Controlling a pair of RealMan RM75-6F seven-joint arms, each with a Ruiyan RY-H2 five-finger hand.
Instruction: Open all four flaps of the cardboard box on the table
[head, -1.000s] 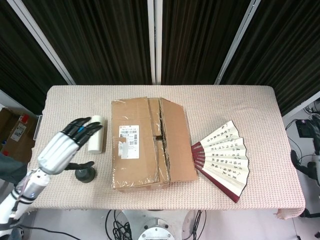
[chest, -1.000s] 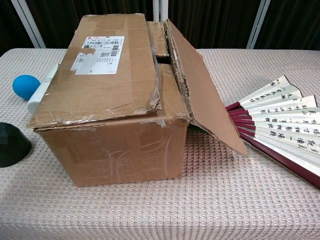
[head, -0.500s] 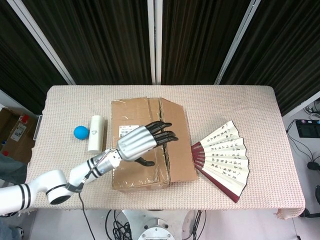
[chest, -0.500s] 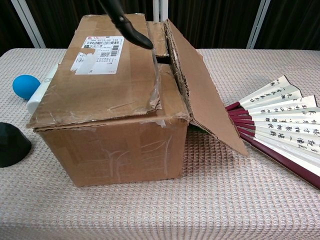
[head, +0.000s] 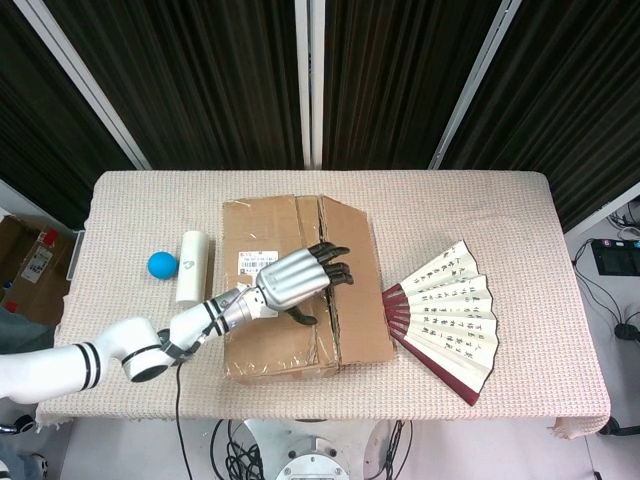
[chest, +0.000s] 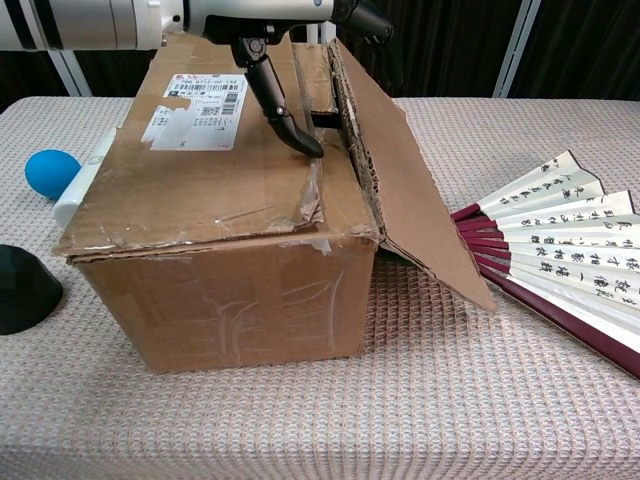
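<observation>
The left hand (head: 300, 278) hovers spread over the cardboard box (head: 290, 290), holding nothing. Best hook the fingertips (chest: 305, 143) under the left flap (chest: 200, 140) edge, then lift outward slowly.

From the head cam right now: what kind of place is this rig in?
Probably a lab or data-collection booth, not a home. Dark pleated curtains with white frame poles close off the back, the table has a plain beige woven cover, and cables trail on the floor beneath its front edge.

paper fan (head: 447, 313), blue ball (head: 162, 264), white cylinder (head: 192, 266)
</observation>
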